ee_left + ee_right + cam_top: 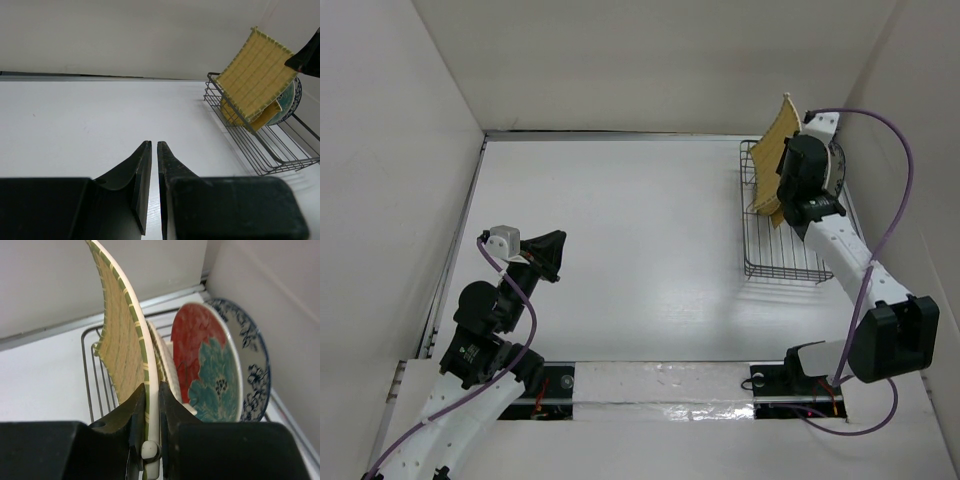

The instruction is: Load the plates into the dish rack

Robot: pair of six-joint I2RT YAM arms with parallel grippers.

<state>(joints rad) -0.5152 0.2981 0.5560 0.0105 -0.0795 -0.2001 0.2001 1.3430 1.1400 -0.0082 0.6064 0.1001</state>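
Square woven plate (pixel 122 340) is clamped in the right hand (pixel 151 390) at the wire rack (pixel 775 255) (left hand (pixel 154 147) closed).

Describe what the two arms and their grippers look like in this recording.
The left arm and right arm have white links with bulky black joint housings. A purple cable loops along each. The left gripper and right gripper are matte black, with two flat fingers that taper to narrow tips. I can make out no markings.
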